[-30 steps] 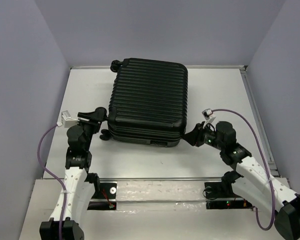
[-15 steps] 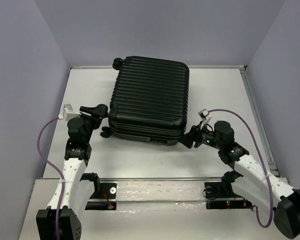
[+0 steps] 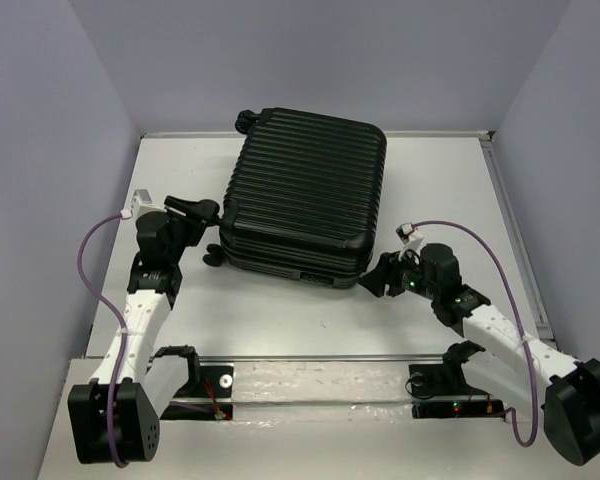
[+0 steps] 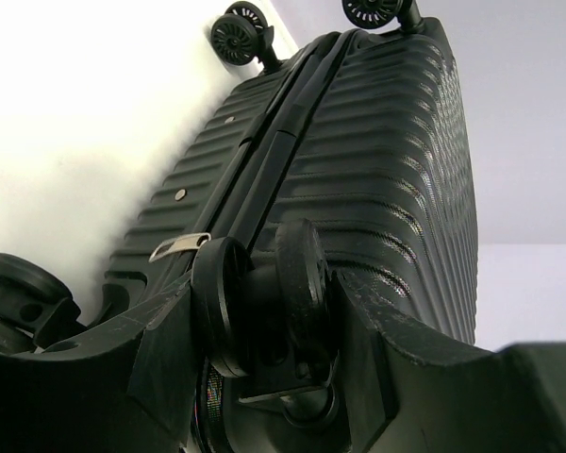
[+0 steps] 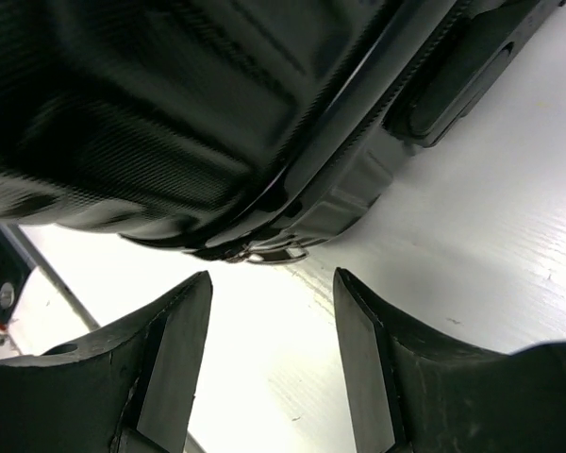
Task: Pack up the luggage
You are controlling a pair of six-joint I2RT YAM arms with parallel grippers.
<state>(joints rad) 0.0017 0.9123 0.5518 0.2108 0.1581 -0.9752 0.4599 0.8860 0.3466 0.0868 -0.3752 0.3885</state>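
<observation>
Black luggage [image 3: 305, 190], caster [image 4: 299, 272] in grasp of left gripper [image 4: 269, 311], unclenched right gripper [image 5: 269, 293] beside corner.

Bare table [image 3: 440, 190] right of luggage [image 3: 302, 195]

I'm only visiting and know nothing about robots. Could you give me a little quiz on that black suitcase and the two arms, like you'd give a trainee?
1. True or false: the suitcase lies on the table with its lid open.
2. What sits between the fingers of the left gripper? A. a wheel of the suitcase. B. a zip tab. C. nothing.
3. In a few words: is the right gripper holding anything?

Key
1. False: it is closed.
2. A: the wheel at the suitcase's near left corner.
3. No. Its fingers stand apart with nothing between them, close to the suitcase's near right corner.
</observation>
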